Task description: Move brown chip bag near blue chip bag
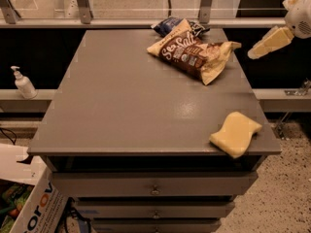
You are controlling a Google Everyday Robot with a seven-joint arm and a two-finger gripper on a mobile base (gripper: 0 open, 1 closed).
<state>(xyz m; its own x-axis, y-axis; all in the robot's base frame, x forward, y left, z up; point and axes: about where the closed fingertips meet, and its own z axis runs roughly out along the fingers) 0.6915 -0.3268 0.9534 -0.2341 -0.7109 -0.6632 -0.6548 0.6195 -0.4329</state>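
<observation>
The brown chip bag [194, 54], cream-tan with a dark brown panel and white "Sea Salt" lettering, lies flat at the far right of the grey table [121, 106]. The blue chip bag [171, 24], small and dark navy, lies just behind it at the table's far edge, partly covered by the brown bag's top corner. The two bags touch. My gripper [257, 51] is off the table's right side, clear of the brown bag and holding nothing.
A yellow sponge [235, 134] lies at the table's front right corner. A soap dispenser [23, 83] stands on a ledge to the left. A cardboard box [26, 205] sits on the floor at the lower left. Drawers are below the tabletop.
</observation>
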